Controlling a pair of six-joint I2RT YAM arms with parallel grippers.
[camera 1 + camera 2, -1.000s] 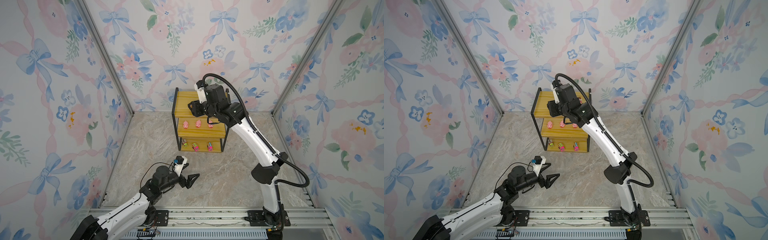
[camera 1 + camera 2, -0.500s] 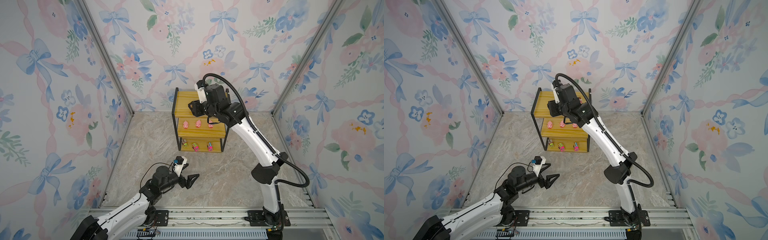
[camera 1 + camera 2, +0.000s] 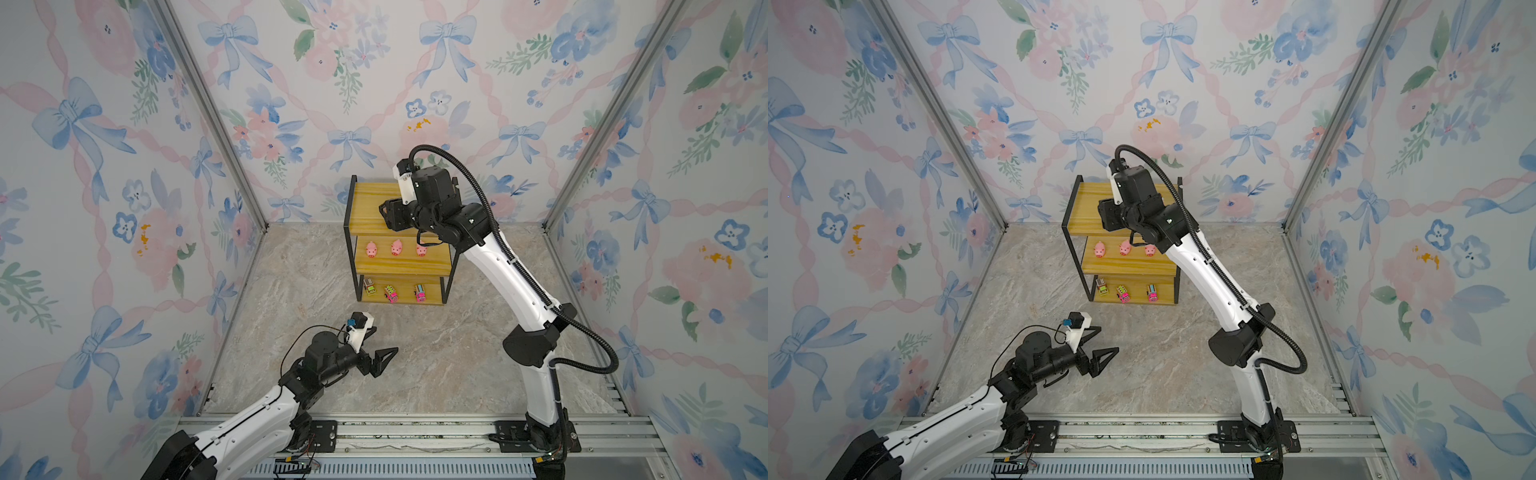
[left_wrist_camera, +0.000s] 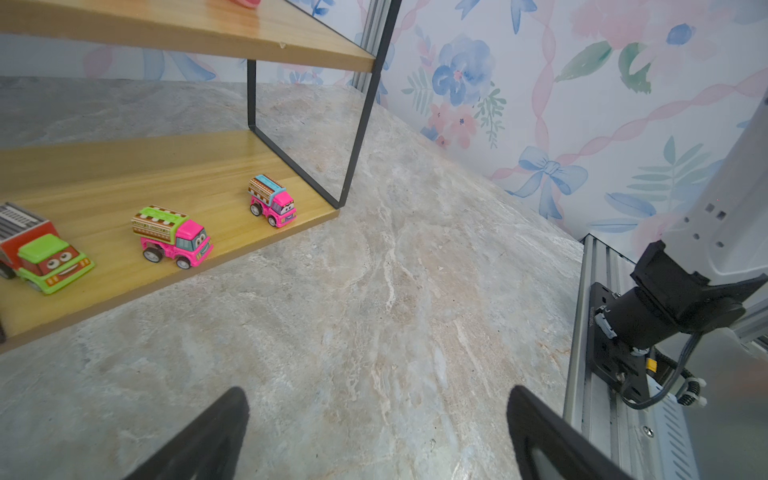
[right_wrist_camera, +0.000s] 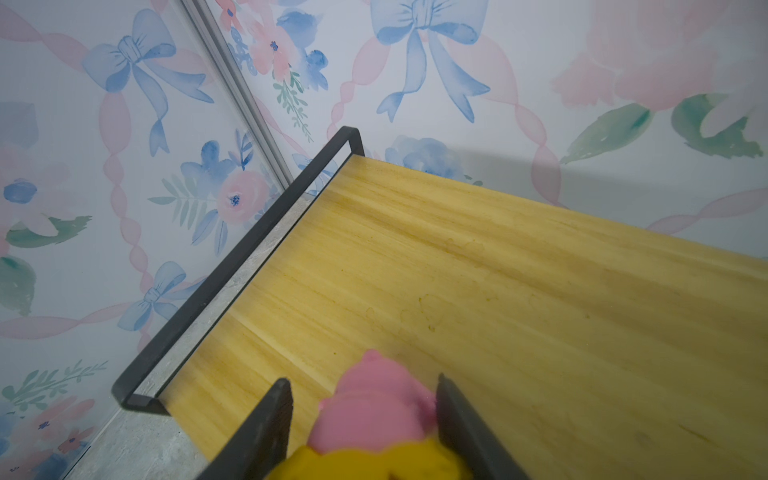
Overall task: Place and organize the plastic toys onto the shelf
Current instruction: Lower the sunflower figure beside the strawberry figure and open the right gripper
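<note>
Three floral walls (image 3: 415, 62), marbled floor (image 3: 436, 353), left jaws spread wide, right jaws parted around pink bear (image 5: 374, 411) over shelf (image 5: 498, 270).

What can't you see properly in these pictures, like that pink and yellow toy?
Pink and yellow toy: the right wrist view's edge cuts it off, no face shown; whether the right gripper grips it is unclear.
Same toy, both top views: hidden behind the right arm over the shelf.
Red and green truck: left wrist view's edge cuts off its back.

left hand (image 3: 384, 340) low, fingers wide apart; right hand (image 5: 363, 380) raised high, fingers part-way apart
</note>
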